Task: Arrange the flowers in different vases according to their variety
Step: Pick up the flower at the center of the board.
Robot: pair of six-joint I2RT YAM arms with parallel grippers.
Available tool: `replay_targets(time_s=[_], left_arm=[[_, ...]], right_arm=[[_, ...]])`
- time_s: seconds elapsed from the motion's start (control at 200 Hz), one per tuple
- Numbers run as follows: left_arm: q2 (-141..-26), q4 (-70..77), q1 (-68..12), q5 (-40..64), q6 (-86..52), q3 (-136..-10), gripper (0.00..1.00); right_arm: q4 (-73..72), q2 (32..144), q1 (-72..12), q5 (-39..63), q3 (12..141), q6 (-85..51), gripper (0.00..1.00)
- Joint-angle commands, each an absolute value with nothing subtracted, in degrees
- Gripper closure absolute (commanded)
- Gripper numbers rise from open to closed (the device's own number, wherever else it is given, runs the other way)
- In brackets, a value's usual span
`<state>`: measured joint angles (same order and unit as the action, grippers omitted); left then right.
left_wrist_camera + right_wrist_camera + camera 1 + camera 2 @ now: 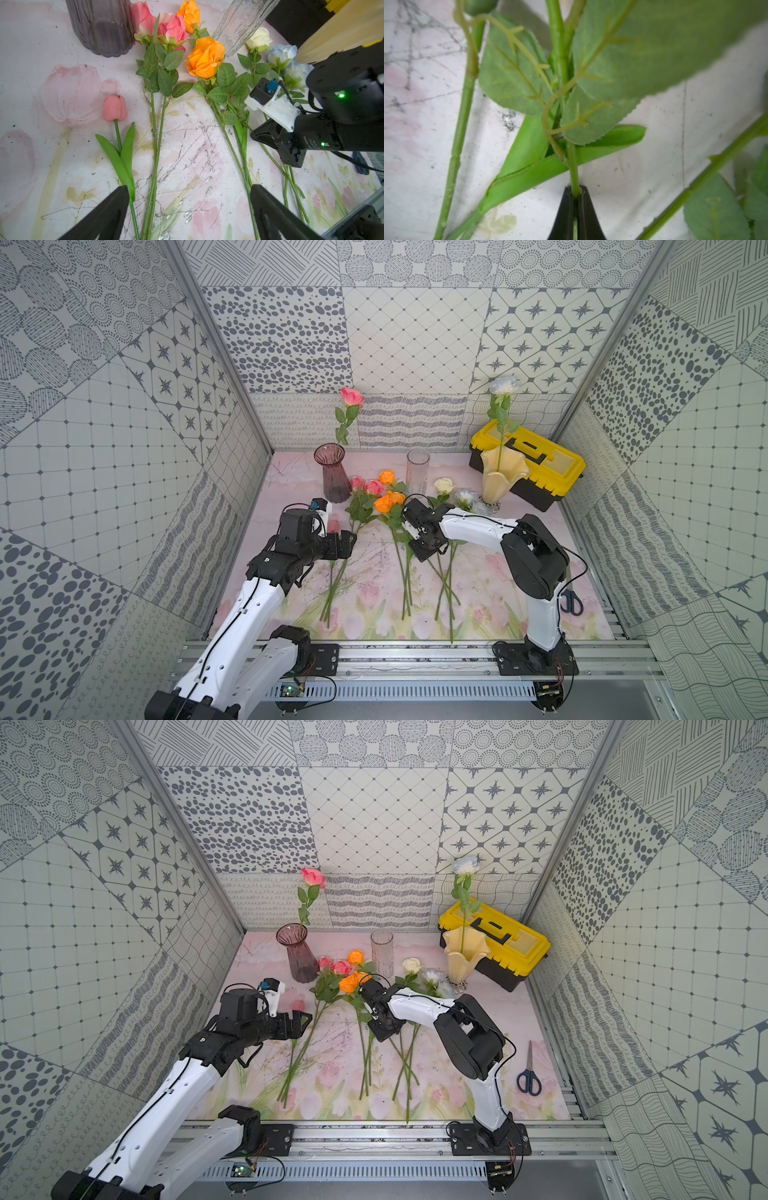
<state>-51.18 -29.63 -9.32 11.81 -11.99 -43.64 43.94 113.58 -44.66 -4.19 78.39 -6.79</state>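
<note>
Stem (573, 166) in the orange bunch (388, 501) is clamped between the closed jaws of the right gripper (576, 194), just below the leaves. Left gripper (189, 187) is spread wide over the pink stems (154, 145), nothing gripped. Clamped stem's long axis is laid near-to-far, bloom at the far end. Clear vase (417, 472) is seen just beyond the blooms; right arm is judged nearer.

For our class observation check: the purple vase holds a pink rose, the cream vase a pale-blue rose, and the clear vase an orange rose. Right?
No. The clear vase is empty, as both top views show; the orange flowers lie on the tablecloth. The purple vase does hold a pink rose and the cream vase a pale-blue rose.
</note>
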Motion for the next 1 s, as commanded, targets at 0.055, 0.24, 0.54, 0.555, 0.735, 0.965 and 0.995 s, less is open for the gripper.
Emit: replay_targets(time_s=[0.055,0.24,0.54,0.555,0.735,0.965,0.995], left_arm=[[-50.9,-29.8,-9.4,13.2,-12.8,-43.4,0.04],[-50.6,-29.8,-9.4,14.6,-12.8,-43.2,0.05],[-50.2,-28.4,-9.6,17.9,-12.7,-42.3,0.06],[-50.2,-28.4,-9.7,18.1,-12.7,-42.2,0.06],[-50.3,-28.3,-10.2,18.8,-12.3,-42.0,0.07],[-50.2,-28.4,-10.7,18.3,-12.1,-41.8,0.07],[-50.3,-28.4,-10.7,18.3,-12.2,-41.7,0.07]], right_arm=[[41.6,109.5,-44.9,-6.9,75.9,-6.7,1.0],[36.5,100.5,-45.0,-8.3,73.0,-8.1,1.0],[25.5,87.9,-45.2,-12.6,67.9,-9.9,1.0],[25.4,87.8,-45.2,-12.9,67.9,-9.9,1.0],[19.8,84.8,-45.2,-13.0,65.5,-9.5,1.0],[11.9,80.3,-45.3,-17.4,64.5,-8.5,1.0],[10.8,79.8,-45.3,-18.4,65.0,-7.7,1.0]])
